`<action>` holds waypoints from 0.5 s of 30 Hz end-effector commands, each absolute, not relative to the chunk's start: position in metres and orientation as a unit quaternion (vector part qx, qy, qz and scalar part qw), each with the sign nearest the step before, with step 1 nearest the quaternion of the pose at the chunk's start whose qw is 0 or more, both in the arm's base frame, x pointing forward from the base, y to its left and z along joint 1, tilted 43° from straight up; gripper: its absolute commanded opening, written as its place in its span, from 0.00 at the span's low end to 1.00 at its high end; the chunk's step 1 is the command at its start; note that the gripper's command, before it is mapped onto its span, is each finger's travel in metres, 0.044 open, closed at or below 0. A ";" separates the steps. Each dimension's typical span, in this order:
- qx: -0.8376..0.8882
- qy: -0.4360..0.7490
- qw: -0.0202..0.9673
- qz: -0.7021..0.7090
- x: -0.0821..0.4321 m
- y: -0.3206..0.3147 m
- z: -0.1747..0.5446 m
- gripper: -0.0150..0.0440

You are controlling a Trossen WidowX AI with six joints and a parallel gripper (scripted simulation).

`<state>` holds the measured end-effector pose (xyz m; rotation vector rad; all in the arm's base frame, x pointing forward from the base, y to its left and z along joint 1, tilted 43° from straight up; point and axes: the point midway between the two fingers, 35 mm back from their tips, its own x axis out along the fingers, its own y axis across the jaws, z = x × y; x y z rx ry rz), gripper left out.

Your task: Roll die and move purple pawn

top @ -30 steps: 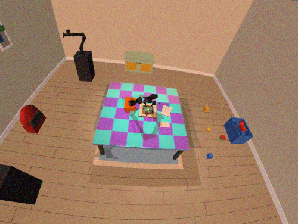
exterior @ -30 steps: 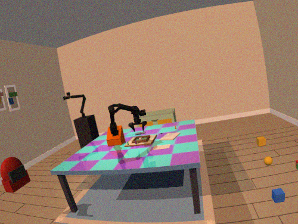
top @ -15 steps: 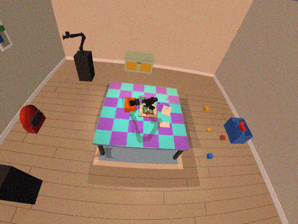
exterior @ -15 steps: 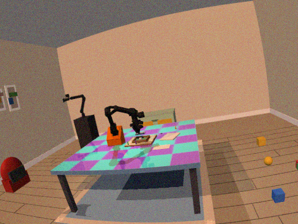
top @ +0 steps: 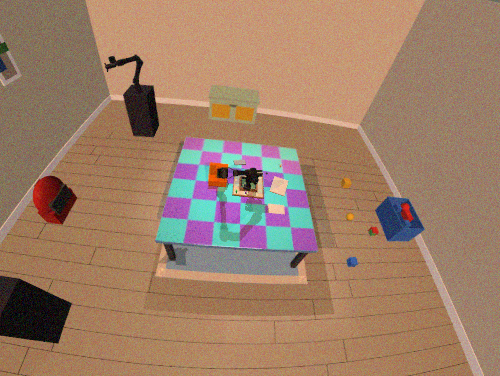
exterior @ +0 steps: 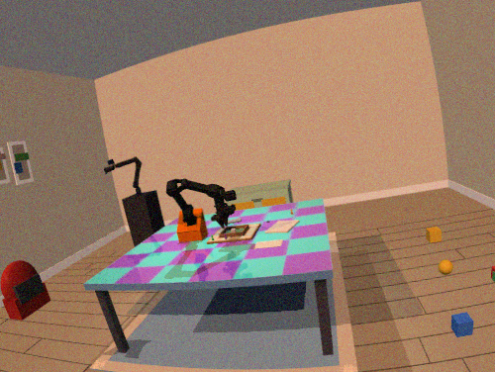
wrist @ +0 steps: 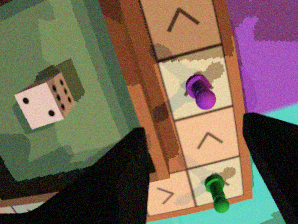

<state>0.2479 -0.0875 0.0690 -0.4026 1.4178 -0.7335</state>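
Note:
The pale die lies on the green floor of the tray, two pips on its top face and six on a side face. The purple pawn stands upright on a cream square of the track. The green pawn stands on the corner square, with one arrow square between them. Arrows on this side point up the wrist view. My gripper is partly open and empty, low over the board. In the wrist view its fingertips are on either side of the track, below the purple pawn.
The tray's raised wall runs beside the track. My arm's orange base is left of the board. Cream cards lie to the right, and a small grey item lies behind.

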 end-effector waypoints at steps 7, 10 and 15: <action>-0.123 0.598 0.689 -0.390 0.241 -0.099 0.073 0.59; -0.123 0.598 0.689 -0.390 0.241 -0.100 0.072 0.59; -0.124 0.598 0.689 -0.390 0.241 -0.109 0.062 0.59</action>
